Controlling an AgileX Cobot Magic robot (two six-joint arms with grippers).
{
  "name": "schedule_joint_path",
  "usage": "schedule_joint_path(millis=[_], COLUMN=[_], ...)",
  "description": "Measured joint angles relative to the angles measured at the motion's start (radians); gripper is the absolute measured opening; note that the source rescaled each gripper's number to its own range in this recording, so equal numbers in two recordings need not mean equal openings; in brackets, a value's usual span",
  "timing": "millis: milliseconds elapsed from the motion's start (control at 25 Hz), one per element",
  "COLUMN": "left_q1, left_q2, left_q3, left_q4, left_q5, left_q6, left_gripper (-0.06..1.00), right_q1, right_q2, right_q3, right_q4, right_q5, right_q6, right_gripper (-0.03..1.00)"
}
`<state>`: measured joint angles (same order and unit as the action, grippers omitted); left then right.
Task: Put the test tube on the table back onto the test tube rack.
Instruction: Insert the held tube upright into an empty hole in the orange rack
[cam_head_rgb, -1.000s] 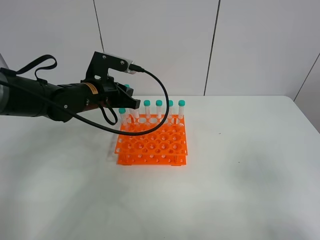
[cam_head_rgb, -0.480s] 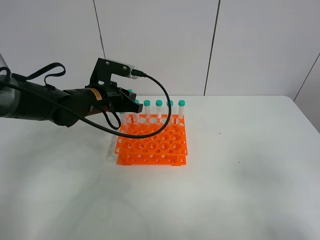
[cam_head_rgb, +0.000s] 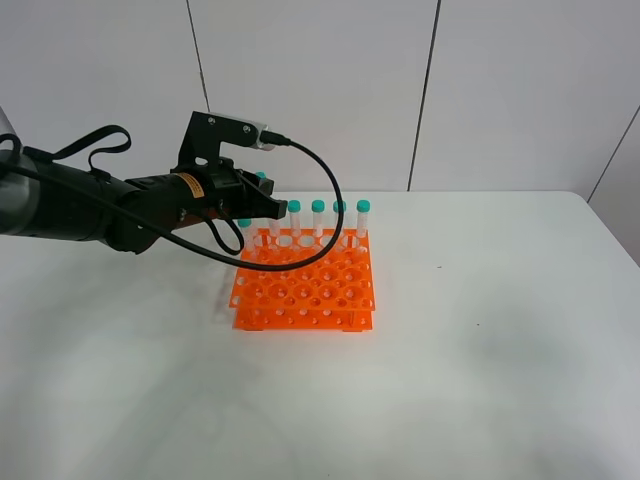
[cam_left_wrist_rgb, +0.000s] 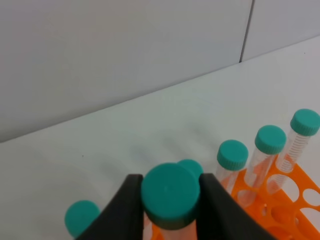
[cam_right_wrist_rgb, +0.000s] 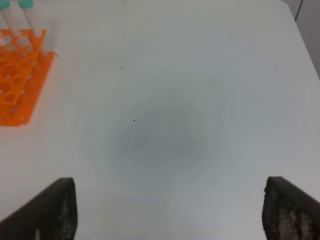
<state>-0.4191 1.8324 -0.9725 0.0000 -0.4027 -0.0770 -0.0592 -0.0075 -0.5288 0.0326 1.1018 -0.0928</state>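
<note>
My left gripper (cam_head_rgb: 268, 203) is shut on the test tube (cam_left_wrist_rgb: 170, 196); its teal cap sits between the two black fingers (cam_left_wrist_rgb: 125, 212). It holds the tube upright over the back-left corner of the orange test tube rack (cam_head_rgb: 305, 290), whose edge also shows in the left wrist view (cam_left_wrist_rgb: 295, 202). In the high view the arm hides most of the tube. Several identical teal-capped tubes (cam_head_rgb: 318, 206) stand in the rack's back row, also seen in the left wrist view (cam_left_wrist_rgb: 232, 154). My right gripper (cam_right_wrist_rgb: 172, 215) is open and empty over the bare white table (cam_right_wrist_rgb: 165, 100), to the right of the rack (cam_right_wrist_rgb: 20, 75).
The white table (cam_head_rgb: 480, 350) spreads around the rack, with its right edge near a grey wall panel (cam_head_rgb: 520, 90). A black cable (cam_head_rgb: 325, 200) loops from the left wrist camera over the rack's back row.
The left gripper with the tube has shifted slightly right over the rack's back-left corner. Nothing was released.
</note>
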Motion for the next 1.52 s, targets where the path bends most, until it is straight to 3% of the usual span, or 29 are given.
schedule_joint_path(millis=[1520], left_q1=[0.002], left_q2=[0.066], left_q3=[0.000], left_q4=[0.035], left_q5=[-0.010], left_q6=[0.077], left_gripper=[0.00], right_q1=[0.000], right_q2=[0.000], right_q3=[0.000], right_q4=[0.000], right_q5=[0.000], right_q6=[0.000], right_gripper=[0.95])
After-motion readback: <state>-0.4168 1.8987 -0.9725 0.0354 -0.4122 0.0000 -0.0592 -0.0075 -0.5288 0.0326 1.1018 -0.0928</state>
